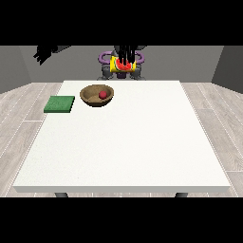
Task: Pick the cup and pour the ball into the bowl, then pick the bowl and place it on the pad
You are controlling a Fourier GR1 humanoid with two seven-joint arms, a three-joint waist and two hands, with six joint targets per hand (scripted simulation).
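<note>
White table (123, 147). Wooden bowl (90, 97) holds the red ball (102, 95); green pad (60, 104) just left of bowl. Behind bowl, raised hand (125, 56) grips tipped yellow cup (121, 65). Hand at view's left (45, 53), above pad: fingers unclear.

Front camera — across table (123, 142), facing robot (121, 66)

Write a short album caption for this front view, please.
Red ball sits in the wooden bowl beside the green pad; one hand holds the yellow cup aloft.
</note>
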